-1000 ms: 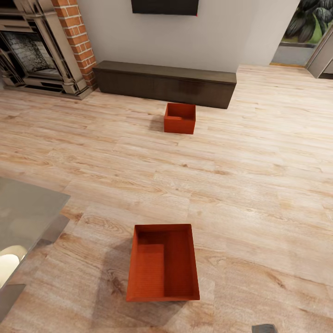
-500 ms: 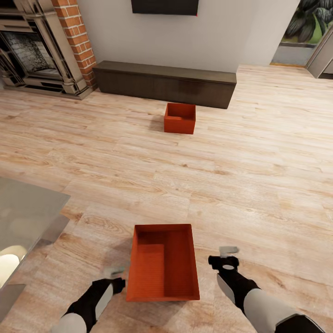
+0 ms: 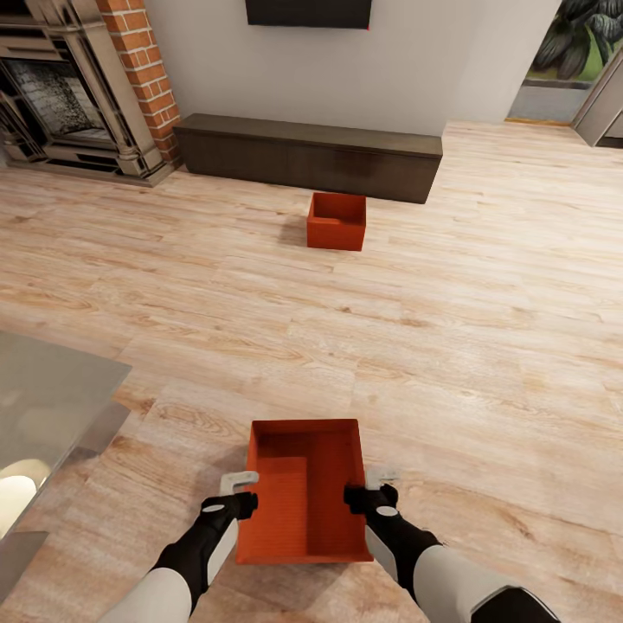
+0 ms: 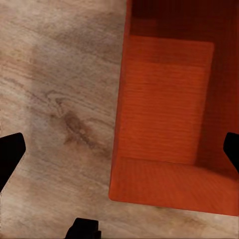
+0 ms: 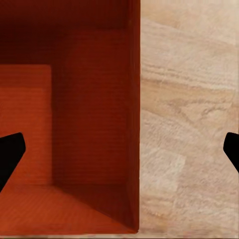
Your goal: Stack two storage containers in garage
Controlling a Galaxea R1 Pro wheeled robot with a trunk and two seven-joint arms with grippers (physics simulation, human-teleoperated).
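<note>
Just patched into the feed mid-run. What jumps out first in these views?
The near orange-red container sits on the light wood floor right before the robot, with the left pincer and right pincer open, each straddling a side wall. A second, alike container stands farther off before the long dark bench, with the brick fireplace at the far left.

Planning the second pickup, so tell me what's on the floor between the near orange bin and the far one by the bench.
Nothing: in the head view, only bare wood plank floor runs from the near bin to the far bin.
</note>
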